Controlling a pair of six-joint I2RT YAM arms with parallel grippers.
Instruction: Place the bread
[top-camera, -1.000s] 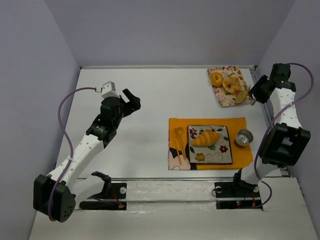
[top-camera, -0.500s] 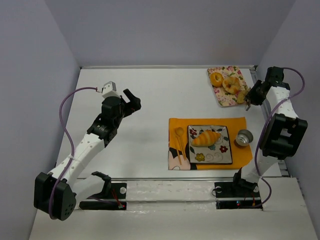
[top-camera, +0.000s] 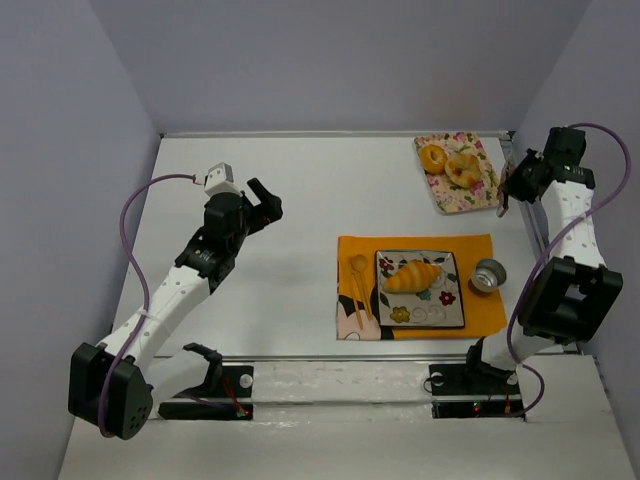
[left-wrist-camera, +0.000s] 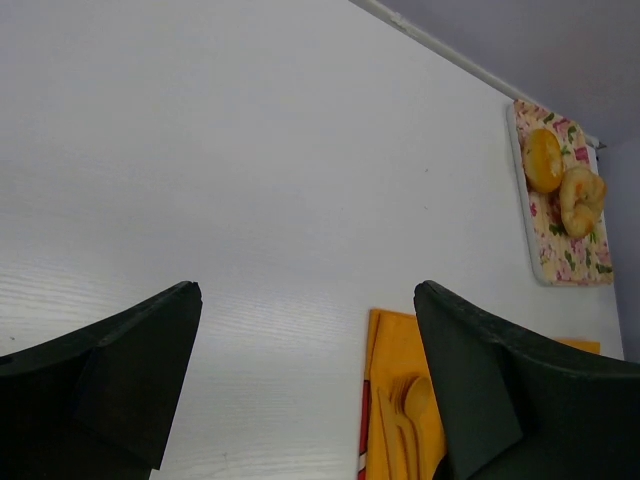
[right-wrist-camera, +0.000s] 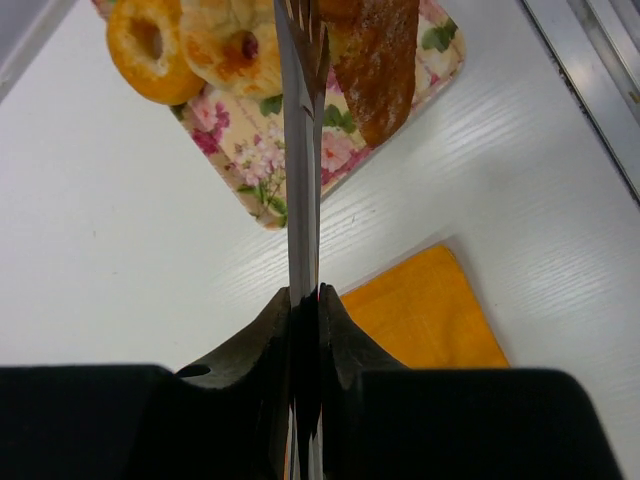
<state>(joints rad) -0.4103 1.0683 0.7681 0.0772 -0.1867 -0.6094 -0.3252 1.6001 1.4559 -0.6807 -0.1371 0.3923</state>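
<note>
The golden ridged croissant (top-camera: 411, 275) lies on a flowered square plate (top-camera: 447, 308) on the orange mat. The tan speckled slice (right-wrist-camera: 380, 70) hangs at the near-right corner of the floral tray (right-wrist-camera: 255, 165), pinched in the tip of thin metal tongs (right-wrist-camera: 302, 150). My right gripper (right-wrist-camera: 305, 300) is shut on these tongs, at the tray's right edge (top-camera: 505, 188). My left gripper (left-wrist-camera: 305, 370) is open and empty over bare table far to the left (top-camera: 262, 203).
A golden ring pastry (right-wrist-camera: 148, 45) and a round bun (right-wrist-camera: 230, 40) sit on the floral tray (top-camera: 450, 190). The orange mat (top-camera: 480, 312) holds a wooden spoon and fork (top-camera: 357, 285). A metal cup (top-camera: 488, 274) stands at its right. A metal rail (right-wrist-camera: 590, 80) runs along the right.
My right gripper with the tongs dipped left over the tray's corner, then drew back to its right edge. The left arm has not moved.
</note>
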